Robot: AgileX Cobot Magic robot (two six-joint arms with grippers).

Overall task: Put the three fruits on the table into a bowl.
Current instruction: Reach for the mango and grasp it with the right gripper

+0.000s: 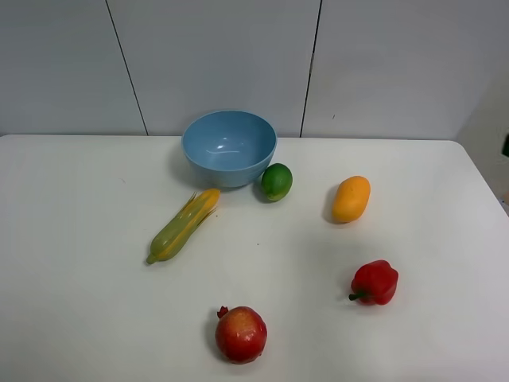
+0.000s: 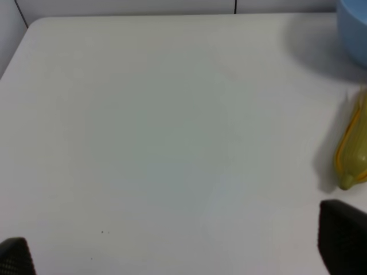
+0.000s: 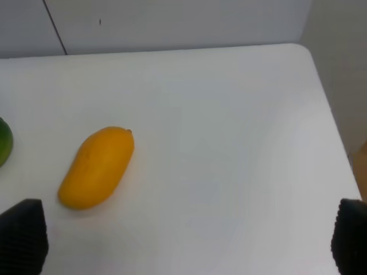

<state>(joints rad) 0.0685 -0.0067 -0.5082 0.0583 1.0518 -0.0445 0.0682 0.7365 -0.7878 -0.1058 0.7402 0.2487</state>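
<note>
left gripper: jaws spread wide with nothing between them, hanging tilted down over bare table
corn: just ahead of 1 jaw tip, lying flat on the table
bowl: farther ahead, past the corn; only its blue edge shows from this wrist
right gripper: 2 jaws set far apart, gripping nothing, angled down over the table near a rounded corner
mango: ahead of the right gripper, nearer 1 jaw than the other, lying on its side
lime: past the mango from that gripper, just beside the bowl's outer wall; whether they touch cannot be told
pomegranate: seen from the high camera only, on the table well apart from the bowl
pepper: between pomegranate and mango, apart from both
fruit count: all 3 lie on the table, outside the bowl
</note>
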